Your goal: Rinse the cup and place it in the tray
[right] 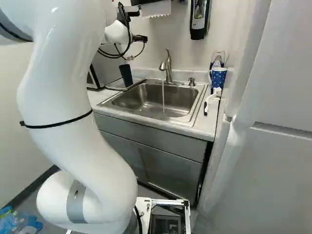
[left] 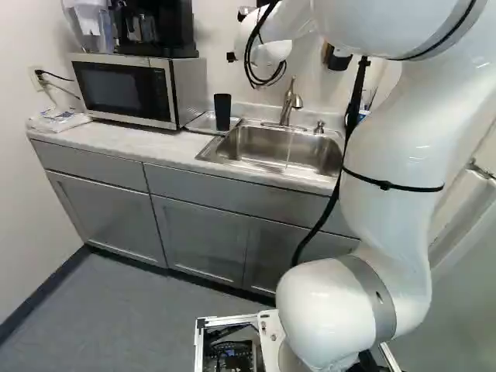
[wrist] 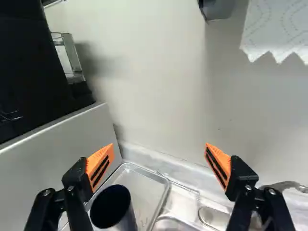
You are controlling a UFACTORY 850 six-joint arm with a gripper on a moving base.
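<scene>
My gripper point(right: 140, 38) is up near the wall, above the counter's left part; in the wrist view the gripper point(wrist: 159, 156) stands wide open, with nothing between its orange pads. The dark cup point(left: 222, 112) is upright in the clear tray point(wrist: 156, 186), between microwave and sink. Below and ahead of the fingers, the cup point(wrist: 114, 208) shows its open mouth, closer to the microwave-side finger. Water runs from the faucet point(right: 167, 66) into the sink point(right: 131, 100).
A microwave point(left: 124, 89) with a black appliance point(left: 159, 27) on top stands left of the tray. A blue patterned cup point(right: 218, 77) and a brush point(right: 212, 100) are right of the sink. Paper towel point(wrist: 276, 29) hangs on the wall; a soap dispenser point(right: 199, 19) is beside it.
</scene>
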